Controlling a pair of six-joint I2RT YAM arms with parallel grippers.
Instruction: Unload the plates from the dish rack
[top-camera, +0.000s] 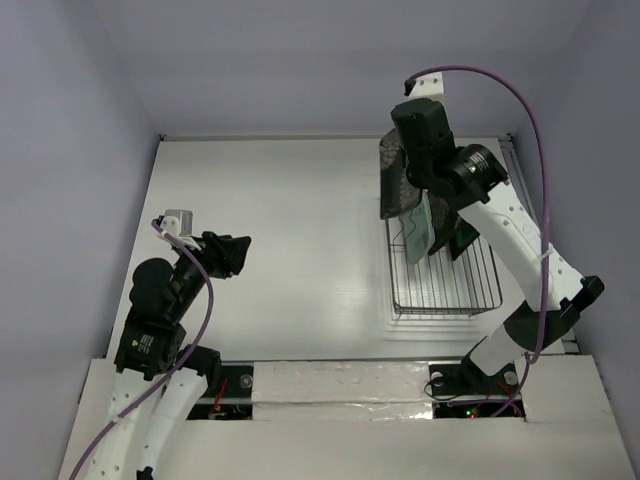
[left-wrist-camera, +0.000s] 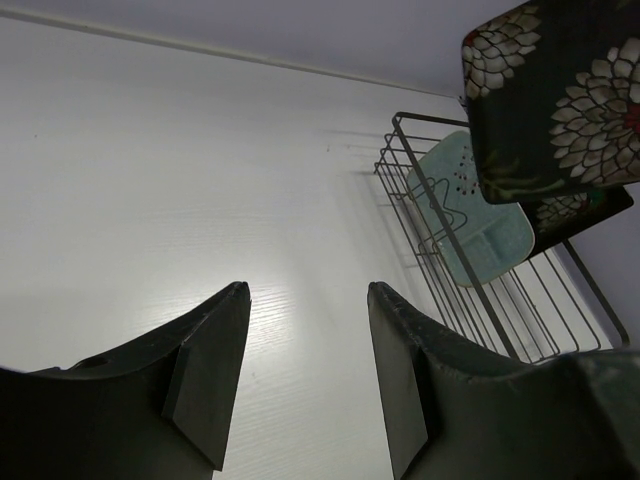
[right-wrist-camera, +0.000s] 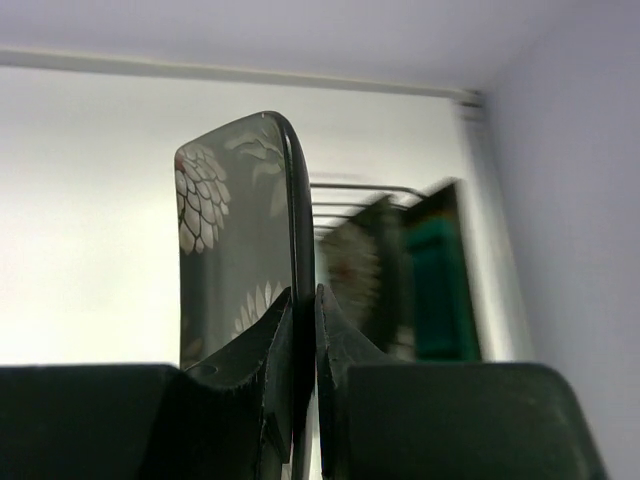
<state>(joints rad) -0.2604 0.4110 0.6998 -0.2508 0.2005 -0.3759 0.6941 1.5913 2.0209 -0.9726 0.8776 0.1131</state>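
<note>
My right gripper (right-wrist-camera: 303, 292) is shut on the edge of a dark square plate with white flowers (right-wrist-camera: 235, 240), held on edge above the far left of the dish rack (top-camera: 447, 311). Seen from the left wrist, this plate (left-wrist-camera: 560, 100) hangs clear above the wire rack (left-wrist-camera: 540, 310). A pale mint-green plate (left-wrist-camera: 470, 215) stands in the rack, with a second dark flowered plate (left-wrist-camera: 575, 215) behind it. A dark-rimmed plate with a teal centre (right-wrist-camera: 435, 290) shows blurred beyond. My left gripper (left-wrist-camera: 305, 290) is open and empty over the bare table, left of the rack.
The rack stands at the table's right side, close to the right wall (top-camera: 600, 200). The white tabletop (top-camera: 290, 220) stretches between the left arm and the rack. A purple cable (top-camera: 530, 110) loops above the right arm.
</note>
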